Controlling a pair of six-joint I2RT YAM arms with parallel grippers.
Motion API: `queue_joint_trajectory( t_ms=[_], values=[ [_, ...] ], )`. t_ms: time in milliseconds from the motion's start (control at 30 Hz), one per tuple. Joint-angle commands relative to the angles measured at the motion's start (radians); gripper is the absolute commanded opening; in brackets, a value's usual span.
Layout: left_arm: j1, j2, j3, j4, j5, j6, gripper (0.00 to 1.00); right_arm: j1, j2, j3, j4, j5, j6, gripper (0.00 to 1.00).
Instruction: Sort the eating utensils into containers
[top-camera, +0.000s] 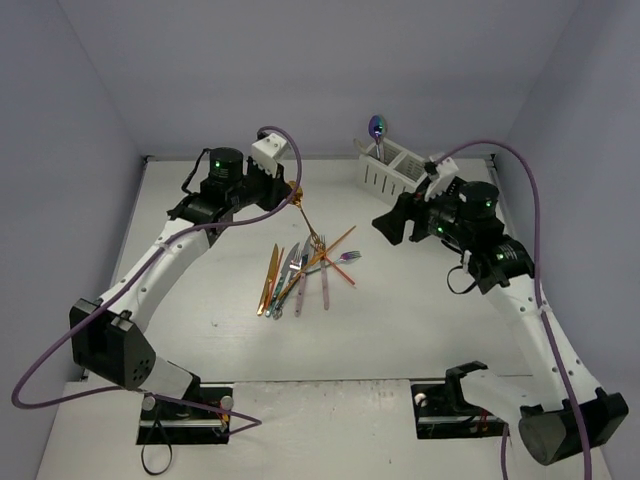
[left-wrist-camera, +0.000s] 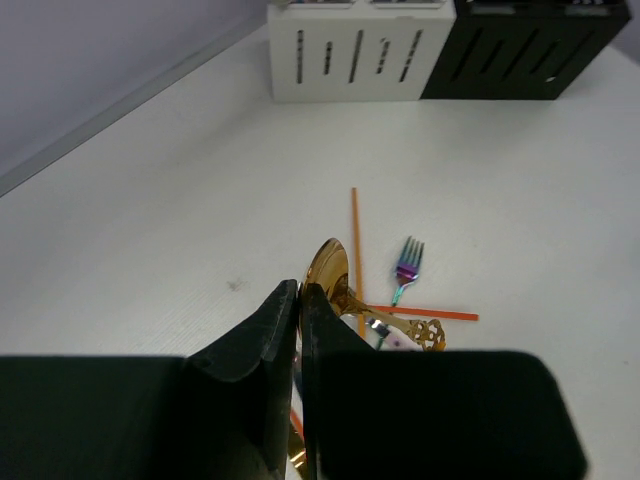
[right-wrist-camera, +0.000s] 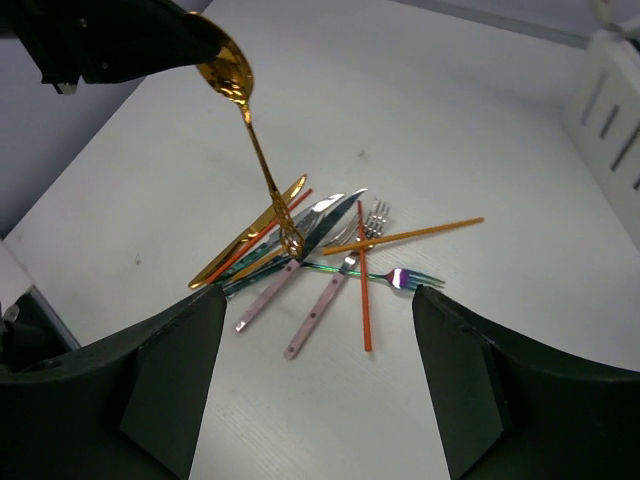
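My left gripper is shut on the bowl of a gold spoon and holds it in the air, with the ornate handle hanging down over the pile of utensils. The pile holds gold, silver, pink-handled and copper-orange pieces and an iridescent fork. My right gripper is open and empty, right of the pile and above the table. The white caddy holds an iridescent spoon. The black caddy adjoins it.
In the top view my right arm covers most of the black caddy. Walls close the table at the back and on both sides. The caddies stand at the back right near the wall.
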Motion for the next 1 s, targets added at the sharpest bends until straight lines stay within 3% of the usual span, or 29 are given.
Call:
queue_joint_trajectory(
  t_ms=[0,133,600,900,967],
  values=[
    [0.001,-0.09,0.064,0.057,0.183,-0.09,0.0,0.108,0.106,0.14,0.069,-0.069,-0.083,0.73],
    [-0.01,-0.13,0.063,0.069,0.224,-0.109,0.0,0.146,0.221,0.222,0.069,-0.095,-0.116,0.73],
    [-0.062,-0.124,0.073,0.051,0.159,-0.029,0.0,0.223,0.488,0.443,0.072,-0.185,-0.171,0.72],
    [-0.084,-0.138,0.069,0.046,0.19,-0.005,0.0,0.26,0.547,0.493,0.073,-0.241,-0.174,0.62],
    [-0.086,-0.134,0.074,0.038,0.211,0.033,0.0,0.264,0.55,0.498,0.07,-0.246,-0.178,0.52]
  ],
)
